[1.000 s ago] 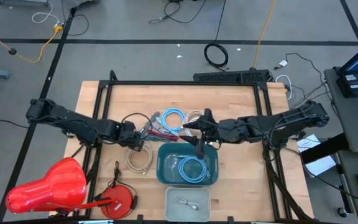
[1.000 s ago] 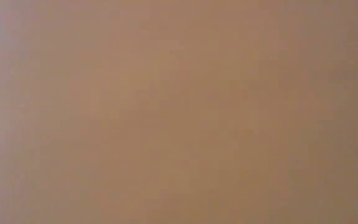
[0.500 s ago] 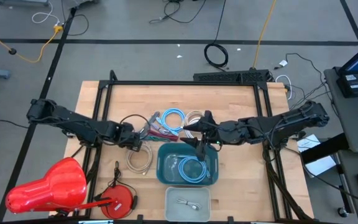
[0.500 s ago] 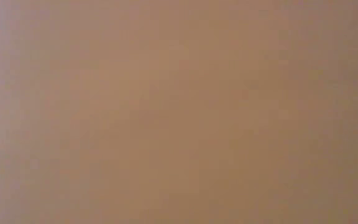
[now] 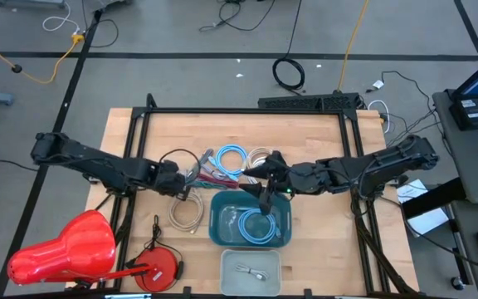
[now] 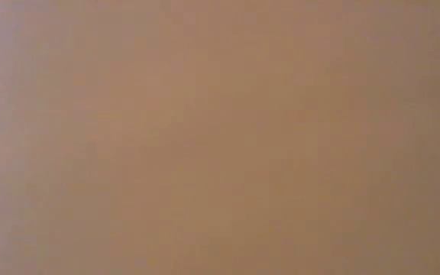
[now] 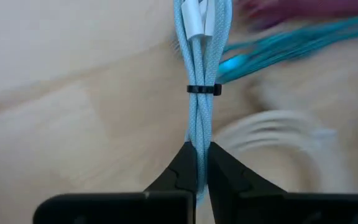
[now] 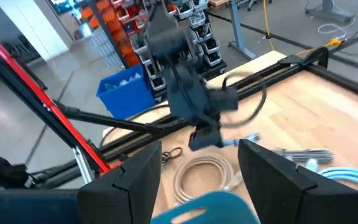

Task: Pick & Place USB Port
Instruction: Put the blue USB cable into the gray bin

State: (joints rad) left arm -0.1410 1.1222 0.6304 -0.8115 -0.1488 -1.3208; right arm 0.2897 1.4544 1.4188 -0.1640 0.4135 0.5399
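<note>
The left arm reaches low across the counter (image 5: 305, 133) toward its middle, its end effector (image 7: 202, 163) pinched tight on a bundled light-blue cable (image 7: 201, 93) lifted off the table. The right arm stretches in from the opposite side, its end effector (image 8: 199, 167) spread wide above the teal bin (image 5: 282, 234), holding nothing.

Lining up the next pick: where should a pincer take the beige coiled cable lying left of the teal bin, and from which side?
Take the beige coiled cable across one side of its loop, coming straight down from above. It lies flat on the table, so only the loop's strands offer something to pinch. The far side crowds the cable pile; the side nearer the table's front edge looks freer.
</note>
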